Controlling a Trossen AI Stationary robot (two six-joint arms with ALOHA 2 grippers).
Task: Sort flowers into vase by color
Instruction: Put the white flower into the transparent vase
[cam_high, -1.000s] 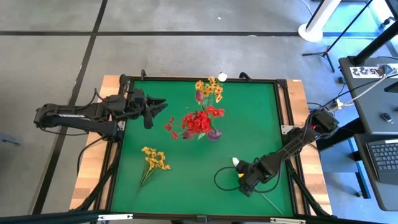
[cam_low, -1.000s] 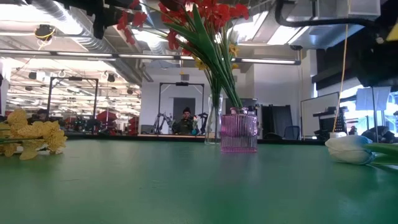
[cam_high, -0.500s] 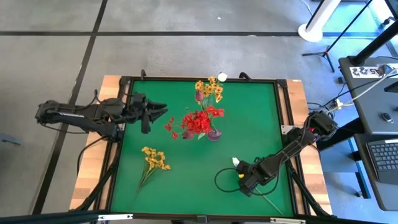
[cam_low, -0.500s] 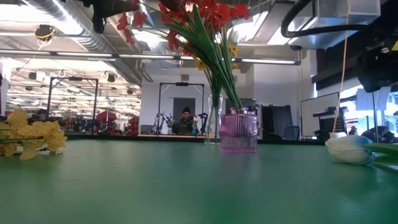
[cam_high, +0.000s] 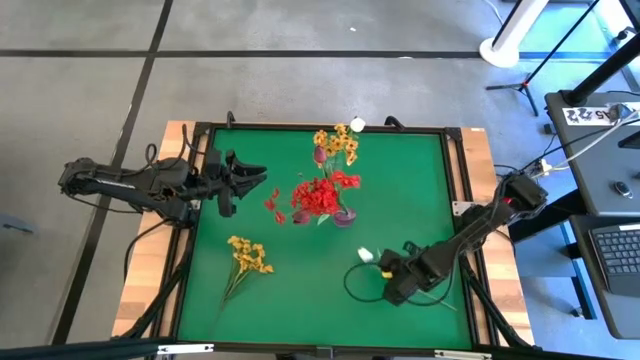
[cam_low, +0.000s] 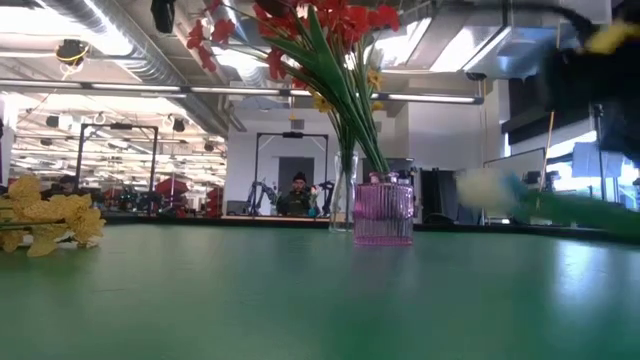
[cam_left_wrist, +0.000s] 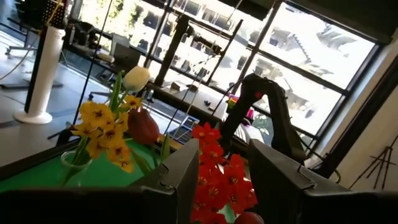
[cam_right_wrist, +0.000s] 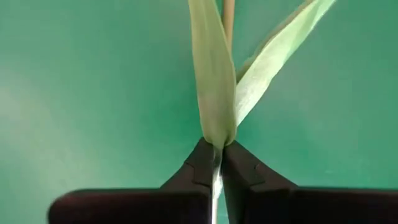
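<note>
The right gripper (cam_right_wrist: 217, 163) pinches the white tulip's green stem (cam_right_wrist: 210, 93) at the table's near right. One loose yellow-orange blossom cluster (cam_high: 250, 255) lies left. Farther, two vases (cam_high: 343, 216) hold flowers; the left gripper (cam_high: 245, 182) hovers part-open, empty.

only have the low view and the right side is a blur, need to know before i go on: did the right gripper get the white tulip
Observer: Yes. In its wrist view the right gripper is shut on the white tulip stem, just below the leaves.
Operator: where is the left gripper
Observer: The left gripper hangs at the table's left side, pointing toward the red flowers.
Operator: anything left lying on the table
Observer: One yellow-orange flower lies on the mat's left half, near the front.
</note>
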